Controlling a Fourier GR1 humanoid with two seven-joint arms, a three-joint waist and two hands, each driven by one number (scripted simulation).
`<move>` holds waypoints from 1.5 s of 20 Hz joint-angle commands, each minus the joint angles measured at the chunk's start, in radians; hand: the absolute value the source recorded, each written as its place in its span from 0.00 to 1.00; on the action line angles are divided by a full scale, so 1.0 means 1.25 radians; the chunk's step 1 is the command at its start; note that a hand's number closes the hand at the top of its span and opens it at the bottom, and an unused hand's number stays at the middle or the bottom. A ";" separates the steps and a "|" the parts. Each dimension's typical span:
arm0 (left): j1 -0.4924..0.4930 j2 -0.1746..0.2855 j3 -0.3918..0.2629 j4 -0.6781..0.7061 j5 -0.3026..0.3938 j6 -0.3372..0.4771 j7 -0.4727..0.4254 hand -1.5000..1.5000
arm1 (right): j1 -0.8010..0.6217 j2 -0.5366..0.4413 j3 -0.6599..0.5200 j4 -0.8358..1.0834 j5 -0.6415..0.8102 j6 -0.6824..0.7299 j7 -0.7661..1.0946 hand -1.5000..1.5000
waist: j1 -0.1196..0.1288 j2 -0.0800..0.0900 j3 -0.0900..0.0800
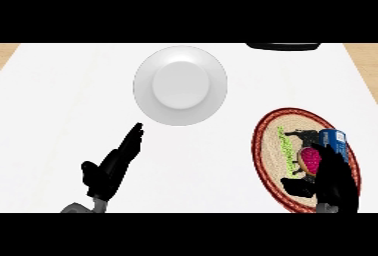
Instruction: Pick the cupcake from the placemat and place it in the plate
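I have the right hand [336, 181] over the placemat [267, 129] near the table's [59, 100] right edge, toward the near side. The cupcake [310, 159] sits on the mat in the gap between thumb and fingers. The hand is spread, thumb well apart from the fingers, and I see nothing clamped yet. To do this grasp well, I judge I should centre the cupcake in that gap and close round its base rather than its pink top. Then I lift straight up before I travel. A blue can [334, 140] stands on the mat just beside the fingers, on the far side. So I would keep the fingers from sweeping toward the far edge, or the can may tip. The plate [148, 96] lies toward the far edge, about midway across, well apart from the mat and with nothing on it. Bare table runs between mat and plate, so a diagonal carry away from the right edge looks open. The left hand [111, 170] rests with straight fingers near the near edge, left of that path. A dark thing [284, 46] at the far edge sits beyond the route.
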 commanded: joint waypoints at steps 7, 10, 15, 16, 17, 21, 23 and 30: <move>-0.042 0.113 0.132 0.045 -0.021 0.046 -0.048 0.50 | -0.040 0.005 -0.004 0.064 -0.027 0.008 -0.048 1.00 | 0.012 0.003 0.020; -0.030 0.096 0.110 0.033 -0.032 0.065 -0.045 0.50 | -0.047 -0.011 0.009 0.056 0.001 0.011 -0.058 1.00 | 0.010 0.000 0.020; -0.040 0.090 0.086 0.036 -0.028 0.047 -0.046 0.50 | -0.117 -0.142 0.017 0.097 -0.107 0.113 -0.311 1.00 | 0.053 0.009 0.024; -0.051 0.075 0.073 0.026 -0.032 0.053 -0.041 0.50 | -0.121 -0.169 0.030 0.101 -0.122 0.137 -0.369 1.00 | 0.058 0.008 0.025; -0.051 0.092 0.089 0.038 -0.028 0.050 -0.046 0.50 | -0.126 -0.192 0.037 0.112 -0.106 0.131 -0.409 1.00 | 0.058 0.007 0.024; -0.059 0.099 0.097 0.056 -0.027 0.048 -0.056 0.50 | -0.213 -0.237 -0.017 0.173 -0.123 0.089 -0.547 1.00 | 0.044 0.007 0.023; -0.062 0.096 0.104 0.051 -0.025 0.066 -0.047 0.50 | -0.220 -0.248 -0.050 0.165 -0.174 0.081 -0.619 1.00 | 0.026 0.002 0.023; -0.033 0.108 0.109 0.054 -0.019 0.059 -0.067 0.50 | -0.294 -0.270 -0.075 0.165 -0.186 0.076 -0.702 1.00 | 0.015 -0.002 0.021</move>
